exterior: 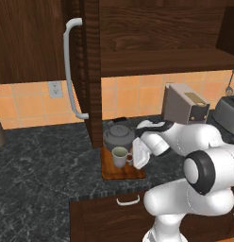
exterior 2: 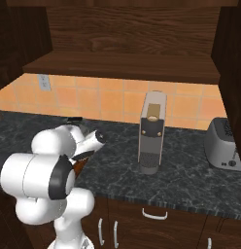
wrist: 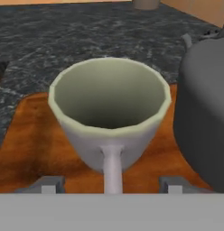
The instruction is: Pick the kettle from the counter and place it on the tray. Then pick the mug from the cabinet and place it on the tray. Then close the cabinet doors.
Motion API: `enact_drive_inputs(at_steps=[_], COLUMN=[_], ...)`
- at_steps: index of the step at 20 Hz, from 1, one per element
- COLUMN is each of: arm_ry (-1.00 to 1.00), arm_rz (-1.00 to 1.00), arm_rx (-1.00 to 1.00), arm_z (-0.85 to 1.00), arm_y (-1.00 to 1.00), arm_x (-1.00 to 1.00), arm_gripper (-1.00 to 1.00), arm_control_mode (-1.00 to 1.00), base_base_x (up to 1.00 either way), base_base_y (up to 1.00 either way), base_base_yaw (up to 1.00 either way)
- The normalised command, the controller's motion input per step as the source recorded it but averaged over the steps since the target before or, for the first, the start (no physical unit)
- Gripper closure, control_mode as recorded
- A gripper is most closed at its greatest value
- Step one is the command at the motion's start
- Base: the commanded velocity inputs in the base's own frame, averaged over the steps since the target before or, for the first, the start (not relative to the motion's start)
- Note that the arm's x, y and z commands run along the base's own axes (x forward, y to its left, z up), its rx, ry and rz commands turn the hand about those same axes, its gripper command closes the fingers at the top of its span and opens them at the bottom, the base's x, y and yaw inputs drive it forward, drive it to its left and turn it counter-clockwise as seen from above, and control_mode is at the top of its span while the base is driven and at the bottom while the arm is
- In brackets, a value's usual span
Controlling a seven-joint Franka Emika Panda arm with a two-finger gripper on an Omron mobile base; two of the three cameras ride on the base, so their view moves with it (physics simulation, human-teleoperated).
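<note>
The off-white mug (exterior: 120,156) (wrist: 109,103) stands upright on the reddish-brown tray (exterior: 123,174) (wrist: 32,144), its handle pointing toward my hand. Behind it on the same tray sits the grey kettle (exterior: 118,136) (wrist: 204,122). My gripper (exterior: 137,158) (wrist: 111,185) is open just right of the mug, one fingertip on each side of the mug's handle and well apart from it. The tray rests on the dark marbled counter (exterior: 43,165). Above, the cabinet (exterior: 161,61) (exterior 2: 122,68) stands open, and its door (exterior: 93,71) with a curved grey handle (exterior: 69,66) swings out edge-on over the tray's left side.
A boxy coffee machine (exterior: 182,104) (exterior 2: 152,131) stands on the counter right of the tray, with a toaster (exterior 2: 224,143) farther right. A drawer with a pale handle (exterior: 128,202) sits shut below the tray. My arm's elbow (exterior: 204,172) bulks in front of the counter edge.
</note>
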Motion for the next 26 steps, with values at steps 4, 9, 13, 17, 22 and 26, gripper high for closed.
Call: enact_drive_inputs(at_steps=[4,9,13,17,22,26], arm_ry=[0.0,0.0,0.03,0.28,0.0,0.07], arm_rz=[0.0,0.0,-0.04,-0.23,-0.02,-0.3], arm_rx=[0.02,0.0,0.0,0.0,0.0,0.14], arm_z=[0.73,0.9,1.0,0.43,0.0,0.13], arm_y=[0.0,-0.05,-0.19,-0.38,-0.02,-0.12], arm_x=[0.0,-0.26,-0.61,-0.29,0.0,-0.11], arm_gripper=[-1.0,-1.0,-1.0,-1.0,-1.0,-1.0], arm_control_mode=[-1.0,-1.0,-1.0,-1.0,-1.0,-1.0], base_base_x=[0.0,0.0,0.0,0.0,0.0,0.0], base_base_y=[0.0,0.0,0.0,0.0,0.0,0.0], base_base_yaw=[0.0,0.0,0.0,0.0,0.0,0.0])
